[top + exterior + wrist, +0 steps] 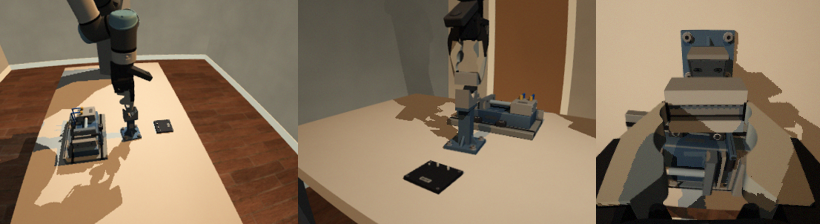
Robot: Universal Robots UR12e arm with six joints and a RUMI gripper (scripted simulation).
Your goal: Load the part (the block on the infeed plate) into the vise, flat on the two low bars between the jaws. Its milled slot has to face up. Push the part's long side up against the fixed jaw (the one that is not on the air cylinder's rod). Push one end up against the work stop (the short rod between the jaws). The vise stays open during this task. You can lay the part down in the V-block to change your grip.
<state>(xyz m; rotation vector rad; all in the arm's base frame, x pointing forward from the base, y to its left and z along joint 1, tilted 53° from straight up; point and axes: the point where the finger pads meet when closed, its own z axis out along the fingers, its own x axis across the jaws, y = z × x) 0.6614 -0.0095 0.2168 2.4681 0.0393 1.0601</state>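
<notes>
We find the fingers (468, 78) clamped on the part (467, 78) just above the V-block (465, 122), mid-worktop (353, 148); we judge it should be lowered squarely into the vee before regripping.

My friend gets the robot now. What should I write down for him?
Gripper: shut on the part, held just above the V-block.
Infeed plate: bare of the part, lying nearer the table's front edge.
Vise: open, nothing between its jaws, behind the V-block.
Done: part picked off the plate.
Left: carry it to the vise, slot up, lay it on the low bars, push it to the fixed jaw and work stop.
</notes>
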